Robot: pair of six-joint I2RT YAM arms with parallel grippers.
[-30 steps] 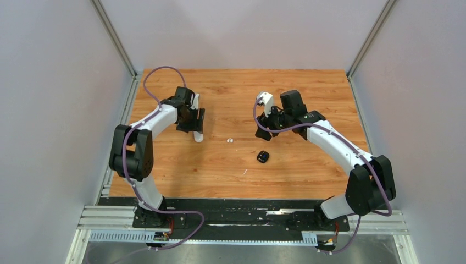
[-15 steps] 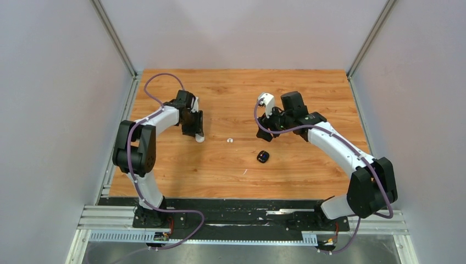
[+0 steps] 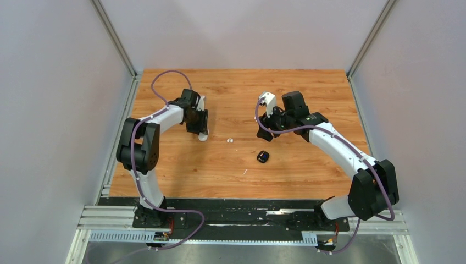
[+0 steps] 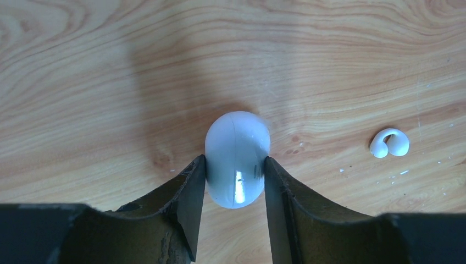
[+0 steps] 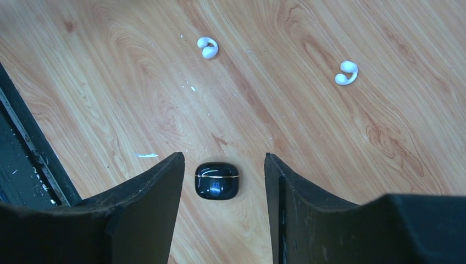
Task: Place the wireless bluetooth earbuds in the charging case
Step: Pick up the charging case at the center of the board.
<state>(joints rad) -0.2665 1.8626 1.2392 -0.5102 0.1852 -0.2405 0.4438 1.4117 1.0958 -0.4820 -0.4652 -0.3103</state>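
My left gripper (image 4: 234, 162) is shut on a white pebble-shaped case (image 4: 237, 157), holding it closed and low over the wood; in the top view the left gripper (image 3: 202, 134) is at the left of the table. A white earbud (image 4: 389, 144) lies just right of it and also shows in the top view (image 3: 229, 140). My right gripper (image 5: 224, 159) is open and empty above a closed black case (image 5: 217, 180), which lies between the fingers' lines; the black case (image 3: 264, 157) sits mid-table. Two white earbuds (image 5: 207, 47) (image 5: 347, 72) lie beyond it. No black earbud shows.
The wooden table (image 3: 308, 88) is walled by grey panels left, back and right. A black rail (image 5: 22, 143) runs along the near edge. A small white streak (image 3: 244, 171) marks the wood near the front.
My left gripper has slid a little to the right with the white case, closer to the white earbud. The right arm has hardly moved.
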